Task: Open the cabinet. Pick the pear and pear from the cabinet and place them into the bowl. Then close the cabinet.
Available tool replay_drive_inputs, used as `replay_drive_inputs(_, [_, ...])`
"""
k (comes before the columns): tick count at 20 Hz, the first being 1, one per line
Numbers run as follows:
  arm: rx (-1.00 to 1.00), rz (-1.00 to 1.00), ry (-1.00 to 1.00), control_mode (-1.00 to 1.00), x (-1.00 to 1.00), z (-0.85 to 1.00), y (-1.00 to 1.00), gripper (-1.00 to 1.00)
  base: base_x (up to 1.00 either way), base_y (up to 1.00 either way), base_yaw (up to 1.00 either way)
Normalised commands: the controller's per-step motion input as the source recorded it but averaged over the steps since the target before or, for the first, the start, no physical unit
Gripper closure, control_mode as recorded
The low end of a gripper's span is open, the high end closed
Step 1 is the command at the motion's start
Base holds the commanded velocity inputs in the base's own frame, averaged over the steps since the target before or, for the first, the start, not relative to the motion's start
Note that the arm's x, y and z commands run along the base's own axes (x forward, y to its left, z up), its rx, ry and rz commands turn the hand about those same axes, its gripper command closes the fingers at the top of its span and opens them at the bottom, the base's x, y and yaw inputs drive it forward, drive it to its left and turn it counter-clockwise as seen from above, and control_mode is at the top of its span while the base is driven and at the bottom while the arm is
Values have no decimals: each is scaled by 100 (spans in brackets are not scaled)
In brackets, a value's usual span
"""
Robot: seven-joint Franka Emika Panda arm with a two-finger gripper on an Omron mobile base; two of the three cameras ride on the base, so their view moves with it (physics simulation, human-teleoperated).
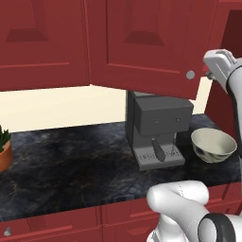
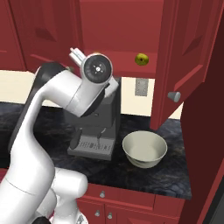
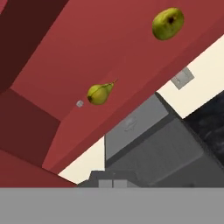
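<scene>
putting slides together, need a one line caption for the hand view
Hand view into the open cabinet: two pears lie apart on its floor, above the grey coffee machine.

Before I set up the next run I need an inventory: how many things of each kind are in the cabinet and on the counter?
Pears: 2, in the open cabinet
Bowls: 1
Coffee machines: 1
Potted plants: 1
Total: 5 things on the counter and in the cabinet.
</scene>
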Motion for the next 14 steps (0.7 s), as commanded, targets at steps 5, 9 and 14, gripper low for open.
replay_drive_inputs(5, [9, 5, -10, -100, 0, 0, 5, 100, 0, 0, 0])
replay_drive_inputs(9, [7, 12, -5, -100, 0, 0, 22, 100, 0, 0, 0])
replay_drive_inputs(14, [4, 15, -1, -100, 0, 0, 39, 100, 0, 0, 0])
